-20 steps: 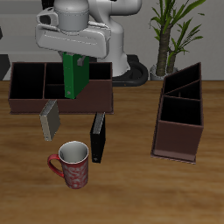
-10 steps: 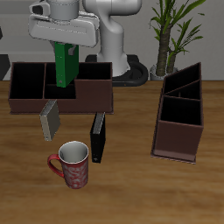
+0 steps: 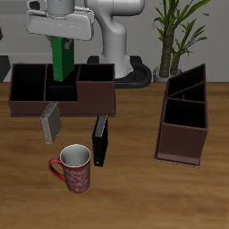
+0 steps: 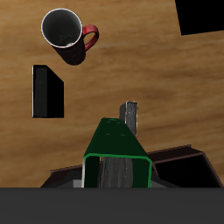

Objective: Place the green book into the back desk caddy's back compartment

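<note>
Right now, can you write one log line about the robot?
gripper: shut on green book | book: upright, above back desk caddy | back compartment: not yet filled

Red mug [image 3: 72, 167], white inside, is seen upright, nearer the table's front edge than the gripper; handle points sideways. Black book [image 3: 100, 140] stands just beside the mug, between it and the gripper's position. Grey book [image 3: 52, 122] stands upright, almost beneath the gripper. Second brown caddy [image 3: 183, 114] with slanted sides is set well apart. Potted plant [image 3: 174, 31] is noted behind it.
</note>
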Tool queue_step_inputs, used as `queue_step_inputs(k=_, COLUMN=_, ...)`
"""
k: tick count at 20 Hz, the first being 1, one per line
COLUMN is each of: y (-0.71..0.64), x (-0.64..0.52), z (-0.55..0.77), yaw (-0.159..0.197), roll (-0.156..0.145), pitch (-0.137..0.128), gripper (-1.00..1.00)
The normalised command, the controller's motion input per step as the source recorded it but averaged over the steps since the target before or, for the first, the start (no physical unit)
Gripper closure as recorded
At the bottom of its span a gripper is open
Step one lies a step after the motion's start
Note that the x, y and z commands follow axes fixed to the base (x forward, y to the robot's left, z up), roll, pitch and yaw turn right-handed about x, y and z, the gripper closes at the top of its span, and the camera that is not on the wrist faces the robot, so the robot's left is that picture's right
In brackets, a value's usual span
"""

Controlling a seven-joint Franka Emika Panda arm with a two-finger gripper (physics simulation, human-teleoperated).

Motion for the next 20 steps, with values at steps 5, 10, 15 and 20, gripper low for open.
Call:
queue_step_inputs(k=5, y=-0.20, x=-0.34, z=0.02, yaw=0.050, roll=-0.010, pitch=-0.006, gripper=1.00)
queue_step_inputs(k=10, y=-0.29, x=-0.28, z=0.11, yaw=0.100, roll=-0.012, pitch=-0.015, gripper=1.00)
queue_step_inputs(k=15, y=-0.37, x=-0.15, z=0.05, yaw=0.080, roll=-0.019, pitch=0.017, gripper=1.00)
queue_step_inputs(k=20, y=-0.27, x=-0.13, z=-0.02, yaw=0.100, roll=-0.010, pitch=-0.008, gripper=1.00)
